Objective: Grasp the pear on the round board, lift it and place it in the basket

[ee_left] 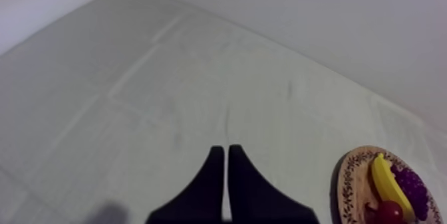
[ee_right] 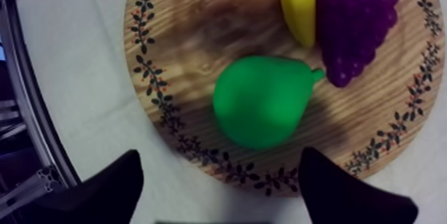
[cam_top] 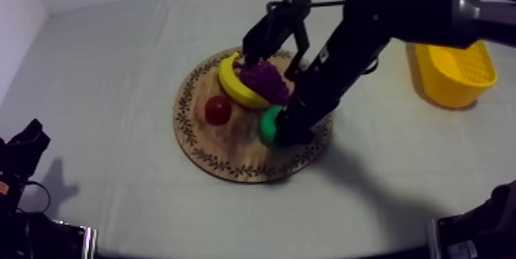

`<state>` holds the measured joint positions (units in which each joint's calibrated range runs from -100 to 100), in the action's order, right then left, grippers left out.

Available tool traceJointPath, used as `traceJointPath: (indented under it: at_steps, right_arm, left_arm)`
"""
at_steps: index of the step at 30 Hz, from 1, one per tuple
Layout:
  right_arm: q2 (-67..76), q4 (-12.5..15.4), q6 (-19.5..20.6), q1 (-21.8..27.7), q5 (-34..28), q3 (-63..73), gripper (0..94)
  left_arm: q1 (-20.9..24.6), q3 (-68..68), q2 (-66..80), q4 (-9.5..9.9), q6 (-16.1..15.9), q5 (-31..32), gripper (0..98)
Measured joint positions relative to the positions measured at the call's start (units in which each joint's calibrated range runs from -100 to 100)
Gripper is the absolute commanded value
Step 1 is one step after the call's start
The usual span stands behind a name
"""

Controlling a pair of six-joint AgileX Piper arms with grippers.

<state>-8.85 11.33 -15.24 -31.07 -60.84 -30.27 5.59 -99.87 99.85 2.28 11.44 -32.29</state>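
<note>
Two fingers of the right gripper [ee_right: 219, 152] are spread wide, nothing pinched between them, and the pear [ee_right: 263, 100] is framed just ahead of the gap. The pear is laid on its side on the wooden board [ee_right: 143, 74], near the patterned rim, its stem tip touching or all but touching the bunch of grapes [ee_right: 356, 20]; which of the two cannot be told. Its long axis is set at a slant across the gap, stem towards the grapes, so the broad belly is what would be met on a straight descent. A banana [ee_right: 299, 7] is tucked against the grapes, and a small red fruit [cam_top: 218, 110] is parked apart from the pear. Over on the other side, the left gripper [ee_left: 225, 152] is pointed across bare cloth [ee_left: 166, 94], fingers pressed together in a narrow wedge, well apart from the board. The right gripper is plainly the nearer, and the grasp is judged not yet made. The yellow basket [cam_top: 461, 93] is set well apart at the right; a lift and carry that way is called for. Care would be needed that the grapes are not nudged on closing.
</note>
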Motion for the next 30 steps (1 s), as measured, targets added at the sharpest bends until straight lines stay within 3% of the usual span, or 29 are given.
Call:
traceJointPath:
  at_steps: [15,30]
  right_arm:
    - [-9.98,-2.95,2.39,-0.85,-0.81,6.28,72.5]
    - [-17.55,-5.28,4.7,0.48,-2.34,11.06,69.9]
  left_arm:
    - [0.0,0.0,0.0,0.0,0.0,0.0,0.1]
    - [0.0,0.0,0.0,0.0,0.0,0.0,0.1]
